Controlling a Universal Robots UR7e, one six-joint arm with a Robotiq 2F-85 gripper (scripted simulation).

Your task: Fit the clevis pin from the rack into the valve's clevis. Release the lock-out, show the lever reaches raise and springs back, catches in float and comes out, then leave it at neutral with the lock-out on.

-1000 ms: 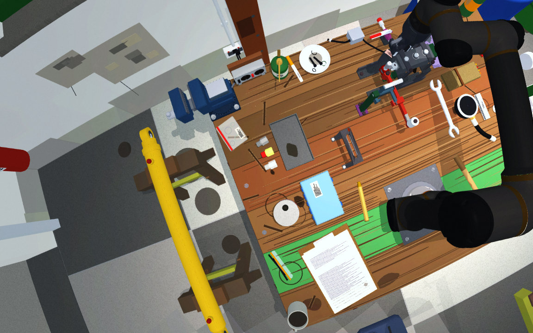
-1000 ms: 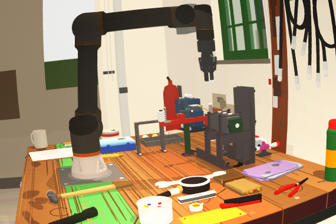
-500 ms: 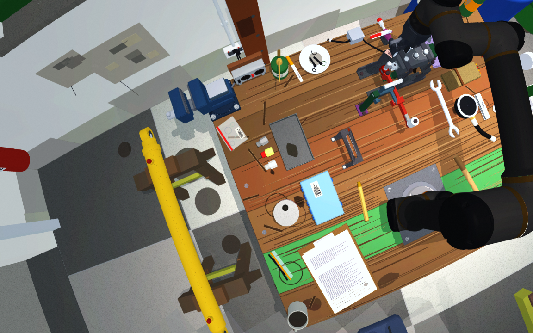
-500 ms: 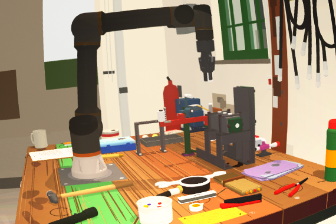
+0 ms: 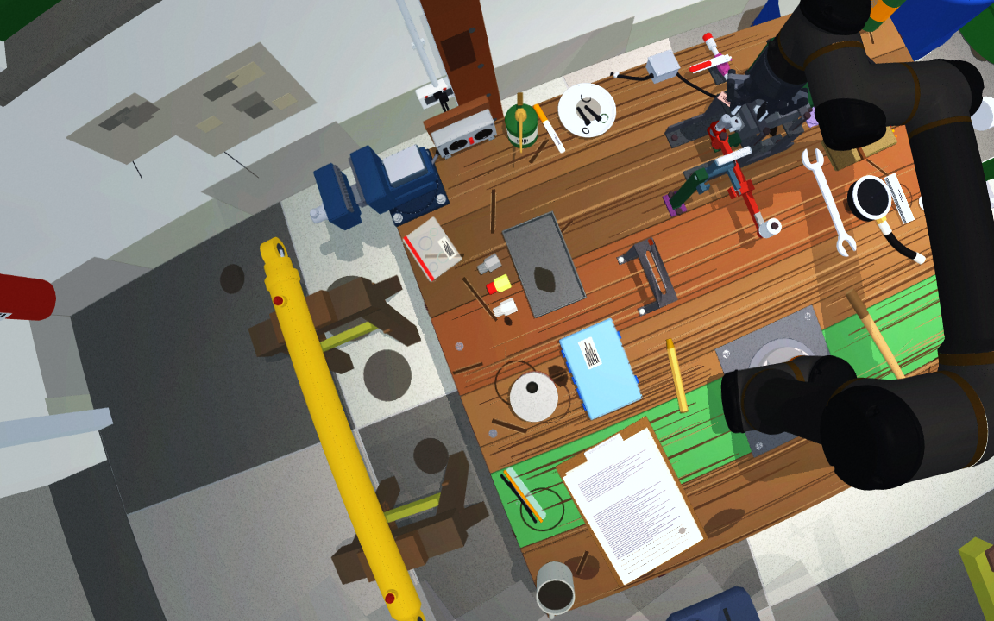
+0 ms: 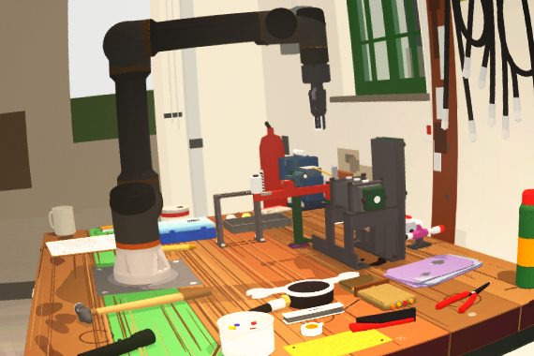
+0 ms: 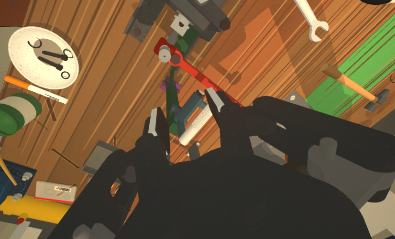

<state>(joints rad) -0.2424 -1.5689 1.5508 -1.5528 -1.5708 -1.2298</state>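
The valve (image 6: 363, 208) is a dark grey block on a frame at the back right of the bench. Its red lever (image 6: 285, 194) (image 5: 744, 189) (image 7: 202, 78) runs level toward the bench's middle and ends in a white knob (image 6: 255, 183) (image 5: 771, 227). A grey pin head (image 7: 164, 55) sits at the lever's pivot end by the valve. A green upright post (image 6: 298, 217) on a purple foot stands beside the lever. The dark pin rack (image 5: 649, 276) (image 6: 236, 217) stands apart at mid-bench. My gripper (image 6: 320, 121) (image 7: 185, 109) hangs high above the lever and valve, open and empty.
My arm's base (image 6: 140, 259) sits on a grey plate at the front left. A white wrench (image 5: 829, 202), hammer (image 6: 140, 302), round magnifying glass, white dish of small black parts (image 5: 586, 110), grey tray (image 5: 543, 265) and blue box (image 5: 600, 367) lie around.
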